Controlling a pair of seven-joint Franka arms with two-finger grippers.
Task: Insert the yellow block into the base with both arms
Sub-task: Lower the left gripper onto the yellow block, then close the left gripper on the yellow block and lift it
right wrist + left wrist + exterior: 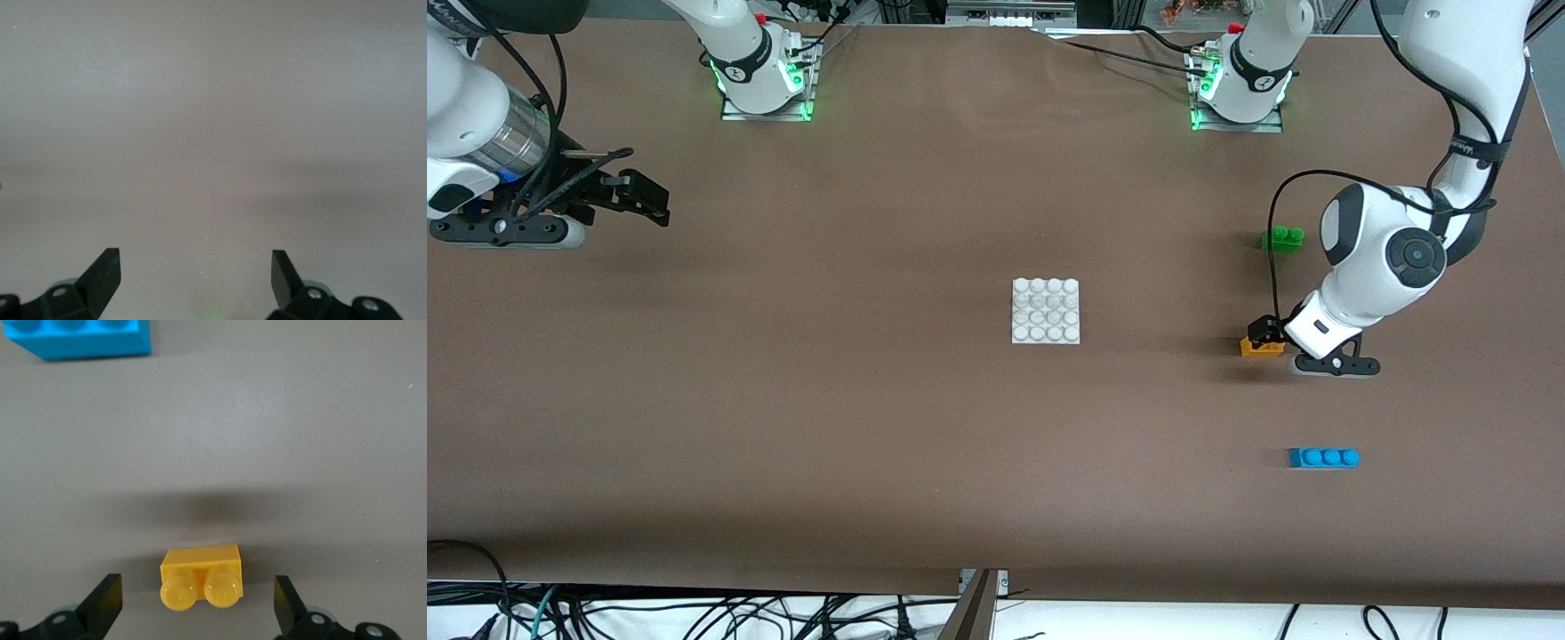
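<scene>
The yellow block [1261,347] lies on the brown table toward the left arm's end, two studs up. My left gripper [1264,332] is low over it, open, its fingers on either side of the block and apart from it; the left wrist view shows the block [201,578] between the two fingertips [103,603]. The white studded base [1046,310] lies flat at the table's middle. My right gripper [636,197] waits open and empty above the right arm's end of the table; its wrist view shows only bare table between its fingers [101,275].
A green two-stud brick [1282,238] lies farther from the front camera than the yellow block. A blue three-stud brick [1323,458] lies nearer to the camera and shows in the left wrist view [79,338].
</scene>
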